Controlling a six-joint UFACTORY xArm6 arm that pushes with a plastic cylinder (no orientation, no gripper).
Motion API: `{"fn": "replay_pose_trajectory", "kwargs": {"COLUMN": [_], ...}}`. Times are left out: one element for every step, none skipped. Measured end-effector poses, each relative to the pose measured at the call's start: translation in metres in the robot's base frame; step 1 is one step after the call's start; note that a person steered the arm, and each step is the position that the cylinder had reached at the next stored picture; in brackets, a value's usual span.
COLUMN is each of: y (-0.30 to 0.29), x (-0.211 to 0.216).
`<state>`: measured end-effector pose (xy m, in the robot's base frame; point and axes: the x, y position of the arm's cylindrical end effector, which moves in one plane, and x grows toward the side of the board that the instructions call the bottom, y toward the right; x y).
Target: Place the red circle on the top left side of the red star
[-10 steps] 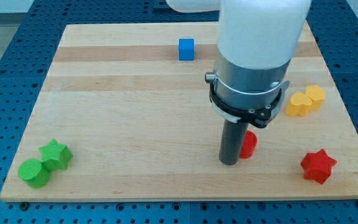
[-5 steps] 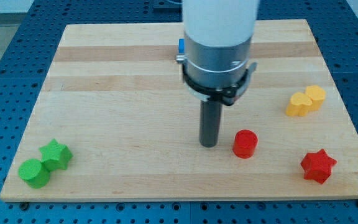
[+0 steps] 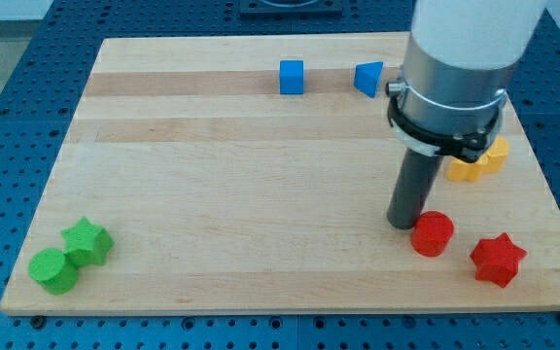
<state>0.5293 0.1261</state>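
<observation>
The red circle (image 3: 432, 233) lies near the board's bottom right. The red star (image 3: 498, 259) lies just to its right and slightly lower, with a small gap between them. My tip (image 3: 402, 224) stands at the circle's upper left edge, touching or nearly touching it. The rod rises into the wide white and grey arm body above.
A blue cube (image 3: 292, 77) and a blue triangle (image 3: 367, 78) lie near the view's top. Yellow blocks (image 3: 478, 161) lie at the right, partly hidden by the arm. A green star (image 3: 87, 241) and green circle (image 3: 53, 270) lie at bottom left on the wooden board (image 3: 212, 165).
My tip went left off the circle, then came back right. The red circle has slid right and slightly down, closer to the red star. The blue triangle is now uncovered.
</observation>
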Motion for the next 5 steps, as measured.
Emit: {"fn": "replay_pose_trajectory", "kwargs": {"y": [0.015,0.021,0.028,0.037,0.042], "x": [0.000,0.000,0.000,0.000,0.000]}}
